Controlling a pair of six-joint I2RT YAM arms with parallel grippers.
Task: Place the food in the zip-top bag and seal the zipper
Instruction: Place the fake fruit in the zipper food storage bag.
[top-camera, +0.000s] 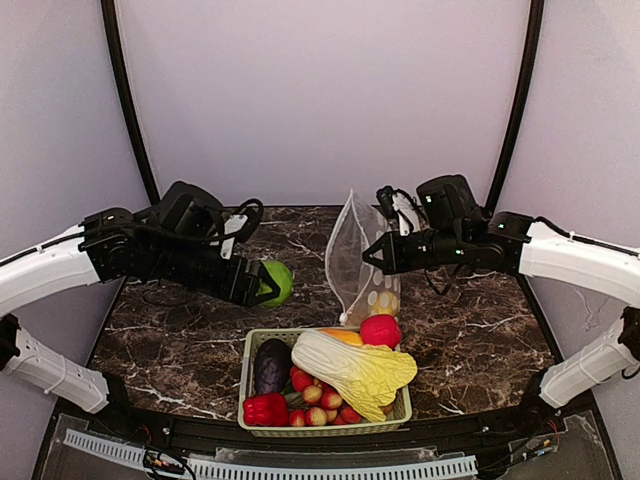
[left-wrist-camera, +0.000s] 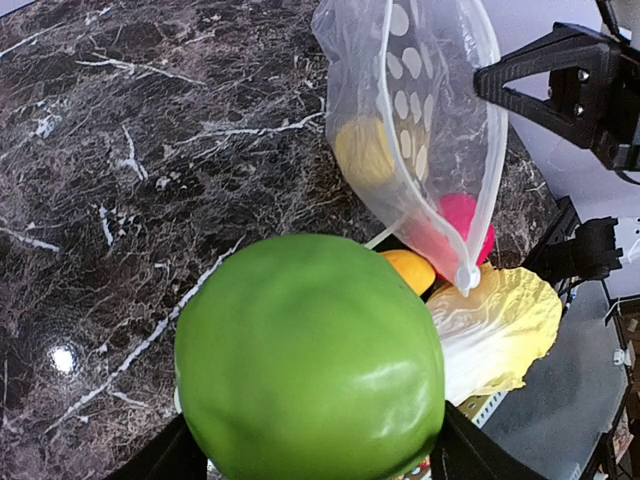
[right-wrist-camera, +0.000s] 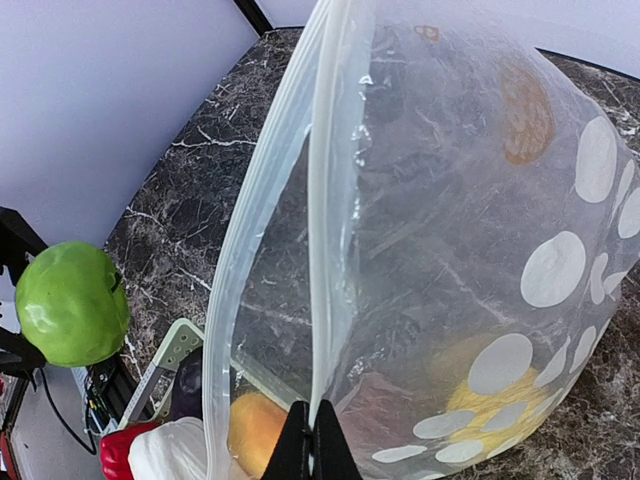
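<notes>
My right gripper (top-camera: 372, 256) is pinched fully closed on one lip of the zip-top bag (top-camera: 352, 250), right on the zipper (right-wrist-camera: 322, 220) strip. The bag hangs from that grip with its mouth gaping toward my left side. Can't tell if its bottom touches down. The only thing inside is the lemon (top-camera: 383, 301), sitting low in the bottom corner behind the white dots. My left gripper (top-camera: 266, 284) has its jaws spread wide around the green apple (top-camera: 279, 282), clamped on both sides. It's holding the apple in the air left of the bag's mouth, near it but not touching.

The other container is the pale green basket (top-camera: 246, 372) at the near edge, just in front of the bag. It's stuffed:
- napa cabbage (top-camera: 356, 372) lying slantwise across the top
- magenta-pink fruit (top-camera: 380, 330) at the far right corner
- an orange fruit (top-camera: 343, 337) poking out beside it
- a dark purple eggplant (top-camera: 271, 365) on the left
- the red bell pepper (top-camera: 265, 409) in the near left corner
- a heap of small red-and-yellow berries (top-camera: 318, 392) in the middle, can't tell what kind

The table (top-camera: 170, 335) is glossy dark brown marble with white veins. There are plain pale walls (top-camera: 320, 100) behind and on both sides, with black posts (top-camera: 128, 100) running up the back corners.
</notes>
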